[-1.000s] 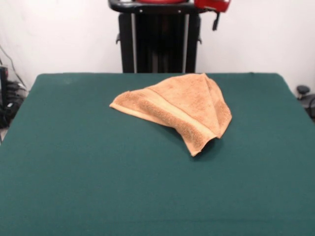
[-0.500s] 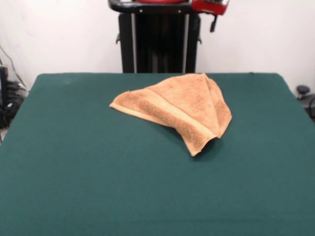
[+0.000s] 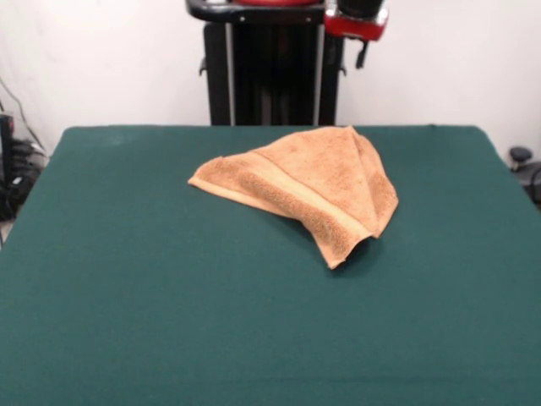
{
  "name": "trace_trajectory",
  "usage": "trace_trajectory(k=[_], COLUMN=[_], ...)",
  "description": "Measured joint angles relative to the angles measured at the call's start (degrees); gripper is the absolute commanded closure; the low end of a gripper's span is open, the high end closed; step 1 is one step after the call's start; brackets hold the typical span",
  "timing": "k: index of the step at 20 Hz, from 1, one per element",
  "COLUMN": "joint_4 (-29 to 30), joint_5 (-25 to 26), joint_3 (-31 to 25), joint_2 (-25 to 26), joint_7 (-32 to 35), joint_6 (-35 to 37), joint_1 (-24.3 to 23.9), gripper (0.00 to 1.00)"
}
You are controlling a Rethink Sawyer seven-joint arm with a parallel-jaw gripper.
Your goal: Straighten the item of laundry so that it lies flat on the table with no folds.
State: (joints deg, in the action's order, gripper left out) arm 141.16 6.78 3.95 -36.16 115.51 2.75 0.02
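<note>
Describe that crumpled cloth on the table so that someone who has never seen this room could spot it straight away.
A big dark green table fills most of the front view, with a black pedestal behind its far edge. Toward the far side, a little right of the middle, lies a small orange-tan terry towel, folded over itself into a rough triangle. It is the only thing on the green, with a woven band along its near edge.

- Pedestal (image 3: 272,72): black, built of upright panels and posts with pale gaps showing between them.
- Top plate (image 3: 254,11): black, glossy, with rounded edges, capping the pedestal.
- Arm (image 3: 357,19): red shell with a black section above it, cut off by the top edge.
- Small dark tab (image 3: 362,55): hangs under the red shell.
</note>
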Motion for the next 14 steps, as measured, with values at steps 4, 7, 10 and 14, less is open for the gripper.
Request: trace_trajectory(k=[4, 7, 10, 14], joint_4=[-1.8, -3.0, -4.2, -5.7], joint_5=[0.4, 0.4, 0.4, 0.4], joint_3=[0.0, 0.0, 0.0, 0.0], joint_2=[2.5, 3.7, 3.9, 3.9], joint_7=[0.0, 0.0, 0.0, 0.0], joint_6=[-0.7, -0.8, -0.8, -0.8], joint_1=[0.0, 0.0, 0.0, 0.0], gripper=[0.00, 0.00, 0.00, 0.00])
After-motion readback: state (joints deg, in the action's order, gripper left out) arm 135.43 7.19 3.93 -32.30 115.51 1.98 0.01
